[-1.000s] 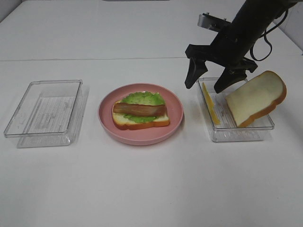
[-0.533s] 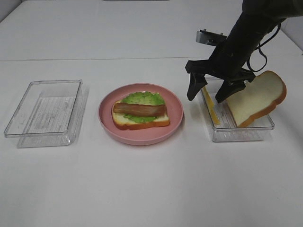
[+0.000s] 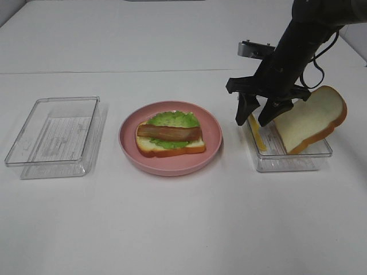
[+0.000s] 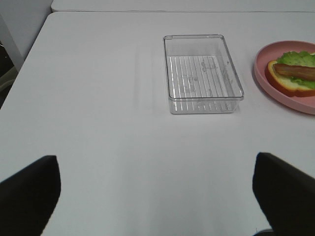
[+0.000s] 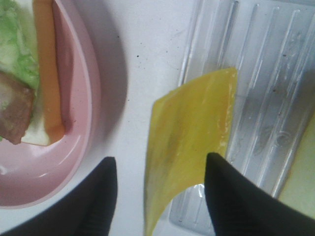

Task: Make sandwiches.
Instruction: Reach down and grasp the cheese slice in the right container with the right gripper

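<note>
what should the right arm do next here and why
Probably ease down a little and close. The open right gripper has the raised edge of the yellow cheese slice between its fingers, not yet pinched, above the clear tray. The open sandwich on the pink plate has no cheese.

Two trays (image 3: 54, 137) (image 3: 287, 164), one plate (image 3: 172, 168), two bread slices (image 3: 312, 117) (image 3: 172, 150), one cheese slice (image 3: 256, 133)

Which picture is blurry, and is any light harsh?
Right wrist view: blurry around the yellow cheese slice and black gripper fingers. Exterior high view: sharp, even light, faint shadows. Left wrist view: sharp on the clear plastic tray.
</note>
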### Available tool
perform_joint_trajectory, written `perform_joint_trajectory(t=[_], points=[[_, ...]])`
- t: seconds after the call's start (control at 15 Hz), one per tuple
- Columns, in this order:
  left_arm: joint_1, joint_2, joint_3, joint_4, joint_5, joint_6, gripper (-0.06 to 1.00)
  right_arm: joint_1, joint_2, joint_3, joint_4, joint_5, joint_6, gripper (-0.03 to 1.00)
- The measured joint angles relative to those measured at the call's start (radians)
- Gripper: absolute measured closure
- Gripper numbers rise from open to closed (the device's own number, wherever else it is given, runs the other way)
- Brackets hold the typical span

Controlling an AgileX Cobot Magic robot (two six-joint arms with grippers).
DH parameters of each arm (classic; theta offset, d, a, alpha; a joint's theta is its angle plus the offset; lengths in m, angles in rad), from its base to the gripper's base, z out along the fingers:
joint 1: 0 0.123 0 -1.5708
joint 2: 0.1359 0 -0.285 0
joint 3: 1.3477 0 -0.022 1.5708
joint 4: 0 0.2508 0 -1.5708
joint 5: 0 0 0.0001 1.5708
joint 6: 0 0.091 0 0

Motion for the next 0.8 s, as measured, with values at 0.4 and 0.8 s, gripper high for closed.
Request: perform_joint_trajectory(t=[0.4, 0.8], points=[[0.0, 0.0, 0.0, 0.0, 0.0, 0.0, -0.04, 0.0, 0.0, 0.0, -0.041, -0.007, 0.038, 0.66], [0.0, 0.0, 0.0, 0.0, 0.0, 0.0, -0.04, 0.0, 0.0, 0.0, -0.038, -0.005, 0.04, 0.87]])
